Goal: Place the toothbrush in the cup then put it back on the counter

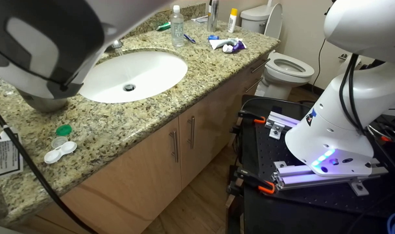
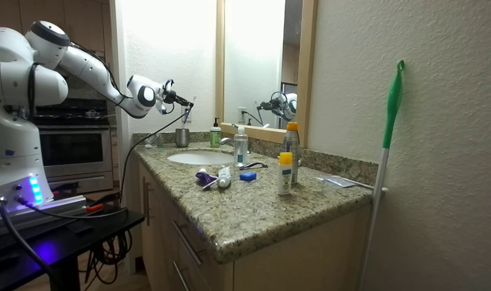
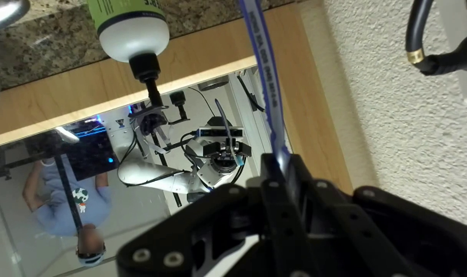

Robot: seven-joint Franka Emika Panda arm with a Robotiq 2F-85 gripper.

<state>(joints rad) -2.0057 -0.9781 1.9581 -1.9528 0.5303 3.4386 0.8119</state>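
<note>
The toothbrush, slim and pale with blue-purple edges, shows in the wrist view [image 3: 270, 82] and tilted in an exterior view [image 2: 186, 116]. My gripper [image 3: 281, 159] is shut on it. In an exterior view, the gripper [image 2: 191, 105] holds it in the air above the level of the cup and a little to its right. The grey metal cup [image 2: 182, 138] stands upright on the granite counter [image 2: 213, 210]. In an exterior view, the arm hides the upper part of the cup [image 1: 46, 104], and the gripper is out of view. The cup itself is not seen directly in the wrist view.
A green pump bottle [image 2: 215, 135] stands right of the cup, near the mirror [image 2: 253, 64]. The white sink [image 1: 152, 71] is in the counter. A clear bottle [image 1: 177, 29], tubes [image 1: 222, 43] and a lens case [image 1: 61, 152] lie around it. A black cable [image 2: 142, 139] hangs below the arm.
</note>
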